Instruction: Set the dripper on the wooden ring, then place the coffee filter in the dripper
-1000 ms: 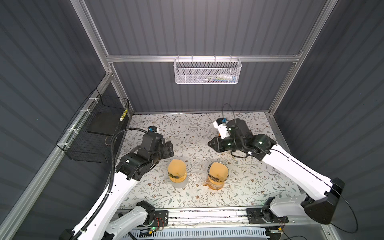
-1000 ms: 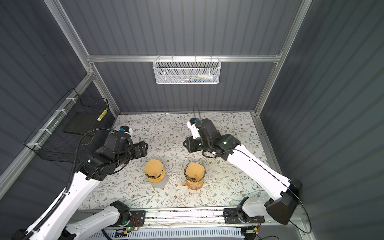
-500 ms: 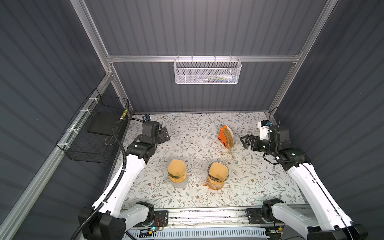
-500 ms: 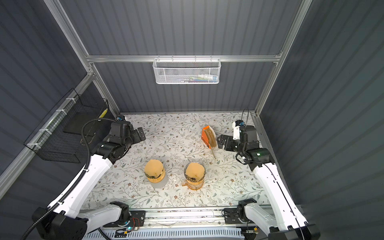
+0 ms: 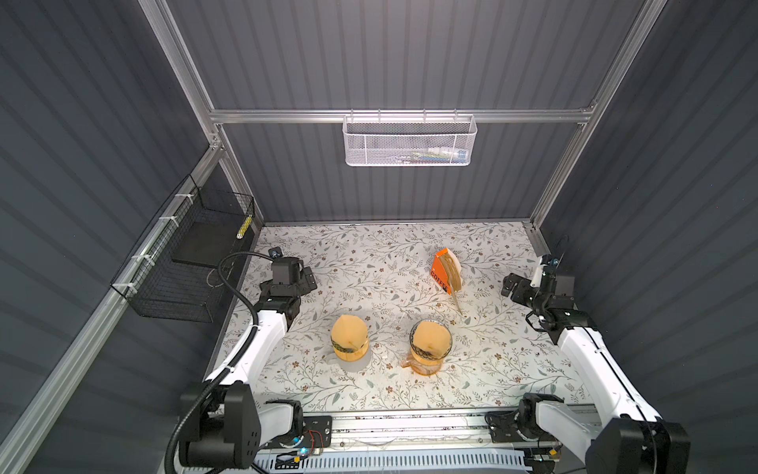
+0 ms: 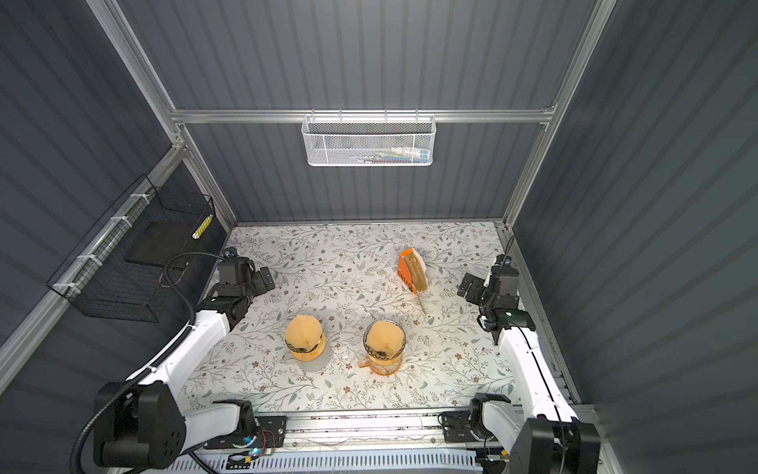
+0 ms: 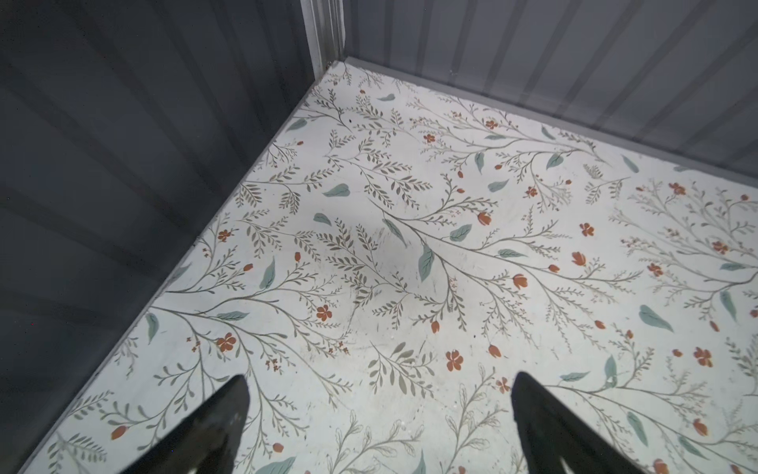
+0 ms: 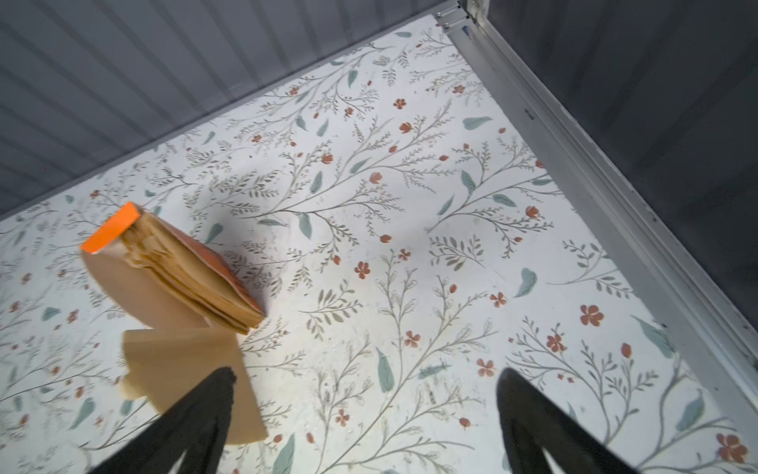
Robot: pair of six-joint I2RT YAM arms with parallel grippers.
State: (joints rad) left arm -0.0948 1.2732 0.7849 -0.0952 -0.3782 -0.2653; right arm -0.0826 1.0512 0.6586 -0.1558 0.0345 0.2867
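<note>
Your L gripper (image 7: 379,381) is spread wide w/ nothing btwn its fingers (image 7: 229,414); only bare floral table (image 7: 410,205) lies ahead of the tips. Your R gripper (image 8: 365,375) is wide apart too and empty. A loose coffee filter (image 8: 172,369) lies just past one R finger (image 8: 209,406), blurred. Both top views show it clear of the fingers. Right beyond it is the orange filter box (image 8: 123,223), filter stack showing. Both drippers stand well apart from all fingers, btwn the arms: L-side dripper (image 5: 348,351) and R-side dripper (image 5: 428,353), each w/ a tan seated filter (image 5: 348,330) inside. The R-side one sits on an orange jug (image 5: 424,367).
</note>
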